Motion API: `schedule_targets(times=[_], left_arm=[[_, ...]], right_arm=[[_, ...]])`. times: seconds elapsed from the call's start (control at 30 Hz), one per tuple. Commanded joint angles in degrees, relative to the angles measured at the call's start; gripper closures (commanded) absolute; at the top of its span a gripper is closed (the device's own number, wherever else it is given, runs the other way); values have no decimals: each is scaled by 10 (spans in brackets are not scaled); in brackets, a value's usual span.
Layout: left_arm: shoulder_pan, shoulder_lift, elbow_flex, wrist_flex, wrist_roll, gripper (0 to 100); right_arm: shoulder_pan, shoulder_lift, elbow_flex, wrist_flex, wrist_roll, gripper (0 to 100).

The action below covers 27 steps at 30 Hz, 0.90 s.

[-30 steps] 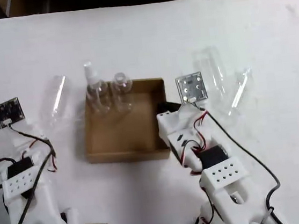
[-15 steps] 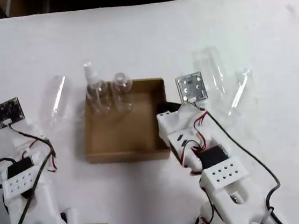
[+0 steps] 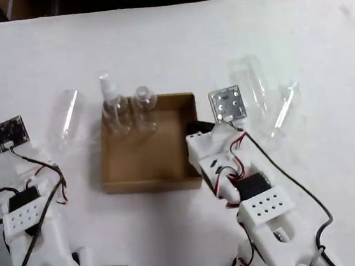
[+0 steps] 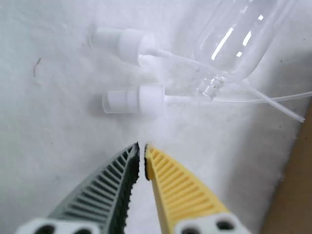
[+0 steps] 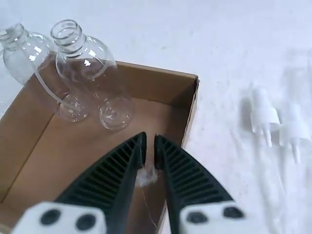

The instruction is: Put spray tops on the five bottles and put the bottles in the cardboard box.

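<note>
Bottles first, from the high view. Two stand upright at the far side of the cardboard box (image 3: 149, 165): the capped bottle (image 3: 112, 108), with a spray top on, and the open bottle (image 3: 143, 105), bare-necked beside it. The left bottle (image 3: 67, 118) lies on the counter (image 3: 167, 38) just beside the box. On the other side lie the far bottle (image 3: 249, 85) and the near bottle (image 3: 283, 111), close together.

In the left wrist view, the left hand (image 4: 142, 155) is all but closed, a sliver between its fingers, and grips nothing. It hangs just short of the near spray top (image 4: 139, 100). The far spray top (image 4: 127, 43) is beyond, and both dip tubes run toward the lying bottle's neck.

In the right wrist view, the right hand (image 5: 148, 142) is likewise nearly closed and empty, above the box. A third spray top (image 5: 263, 114) and a fourth spray top (image 5: 292, 129) lie on the counter past the box wall.

By my reading, capping has barely begun, with one bottle of five done. The next move calls for a hand to open and take a top by its white head. The other hand must steady a bottle so the tube can thread the neck.
</note>
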Motion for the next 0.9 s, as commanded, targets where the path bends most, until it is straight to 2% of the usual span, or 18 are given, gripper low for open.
schedule_targets(times=[0.0, 0.47, 0.73, 0.87], left_arm=[[7, 3, -3, -9, -4, 977], [7, 3, -3, -9, -4, 977], [7, 4, -3, -12, -4, 976], [7, 0, -9, -7, -45, 976]], right_arm=[[4, -8, -4, -10, 1, 978], [6, -11, -4, -10, 1, 978], [60, -12, -2, -15, 0, 977], [61, -11, -2, -15, 0, 977]])
